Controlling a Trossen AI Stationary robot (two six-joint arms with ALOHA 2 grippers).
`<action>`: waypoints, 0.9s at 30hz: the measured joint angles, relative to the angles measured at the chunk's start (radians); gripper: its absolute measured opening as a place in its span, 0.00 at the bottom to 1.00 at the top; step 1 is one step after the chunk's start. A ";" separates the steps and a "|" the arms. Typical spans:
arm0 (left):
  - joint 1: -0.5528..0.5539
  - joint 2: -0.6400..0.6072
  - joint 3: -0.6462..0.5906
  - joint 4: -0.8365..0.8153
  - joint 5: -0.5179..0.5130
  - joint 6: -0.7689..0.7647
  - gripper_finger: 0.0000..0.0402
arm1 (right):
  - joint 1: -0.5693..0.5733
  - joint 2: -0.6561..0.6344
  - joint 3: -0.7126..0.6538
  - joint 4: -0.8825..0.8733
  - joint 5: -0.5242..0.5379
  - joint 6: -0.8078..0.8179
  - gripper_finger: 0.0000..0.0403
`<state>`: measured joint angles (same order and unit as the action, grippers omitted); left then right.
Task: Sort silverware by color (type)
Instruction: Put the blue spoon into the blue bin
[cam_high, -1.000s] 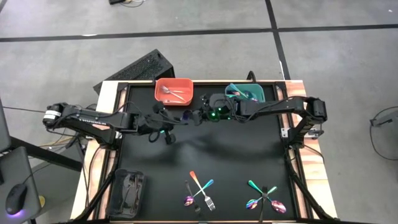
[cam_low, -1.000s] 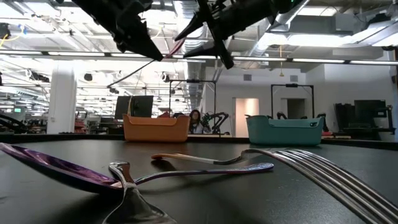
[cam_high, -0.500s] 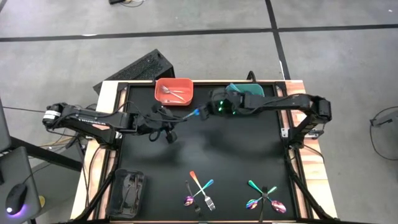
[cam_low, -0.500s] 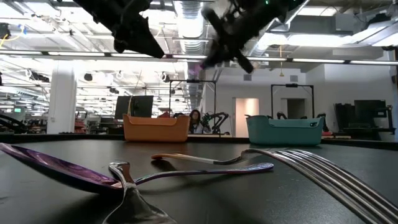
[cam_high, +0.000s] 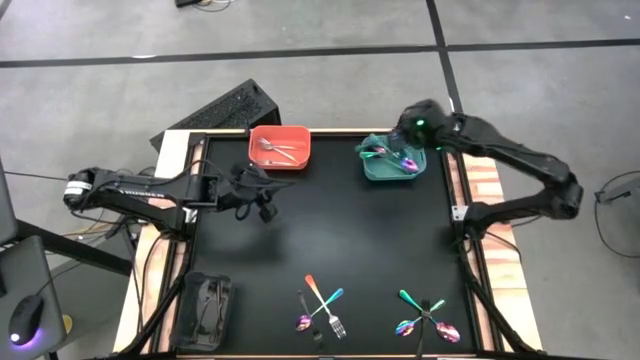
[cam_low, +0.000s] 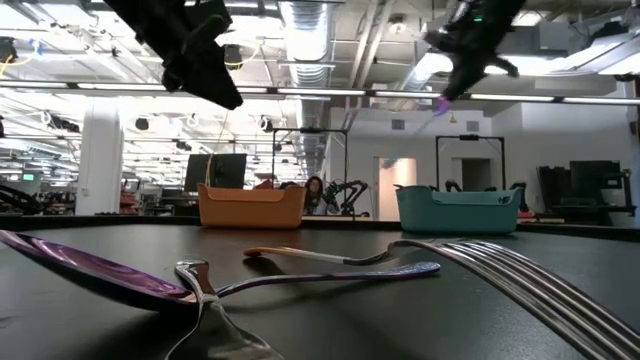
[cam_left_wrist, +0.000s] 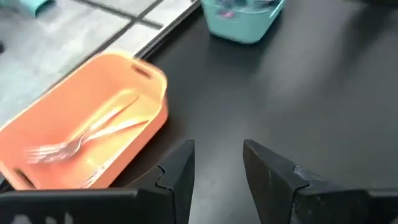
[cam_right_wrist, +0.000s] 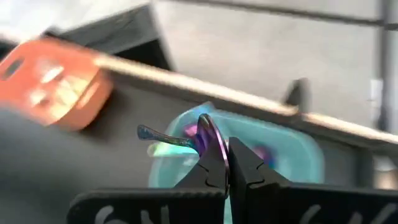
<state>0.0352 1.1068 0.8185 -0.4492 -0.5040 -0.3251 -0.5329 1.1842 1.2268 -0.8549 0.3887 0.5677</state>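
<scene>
My right gripper (cam_right_wrist: 228, 149) hangs above the teal bin (cam_high: 372, 172) at the table's far right, shut on an iridescent purple-teal piece of silverware (cam_right_wrist: 186, 138). More iridescent pieces (cam_high: 385, 152) lie in that bin. My left gripper (cam_left_wrist: 217, 165) stands open and empty above the mat, just near of the red bin (cam_high: 280, 129), which holds silver forks (cam_left_wrist: 93, 134). In the low view both grippers, the left (cam_low: 215, 85) and the right (cam_low: 447, 92), are high above the table. My right gripper pinches the silverware's purple end (cam_right_wrist: 208, 138) between its two fingertips. The rest of the piece (cam_right_wrist: 155, 133) sticks out sideways from the fingers. It is lifted clear, above the teal bin.
Two crossed clusters of coloured silverware (cam_high: 322, 305) (cam_high: 425, 315) lie near the table's front edge. A black bin (cam_high: 205, 310) stands at the near left corner. A black box lies off the far left corner. The mat's middle (cam_high: 340, 230) is bare.
The silverware has passed from my left gripper to my right one above the far middle of the table. My right gripper has shut on it and carried it toward the right edge, over the teal bin. My left gripper has let go and drawn back slightly leftward.
</scene>
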 joint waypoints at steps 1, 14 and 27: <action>0.005 -0.004 0.000 -0.017 0.002 -0.003 0.31 | -0.023 -0.020 -0.004 -0.020 0.022 -0.001 0.02; 0.125 -0.006 0.000 0.040 0.032 0.030 0.31 | -0.061 0.008 -0.009 -0.345 0.277 -0.150 0.02; 0.164 -0.006 0.000 0.065 0.082 0.014 0.31 | 0.022 0.277 -0.008 -0.308 0.354 -0.305 0.15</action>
<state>0.1993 1.1007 0.8181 -0.3843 -0.4222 -0.3114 -0.5109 1.4616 1.2190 -1.1627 0.7431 0.2630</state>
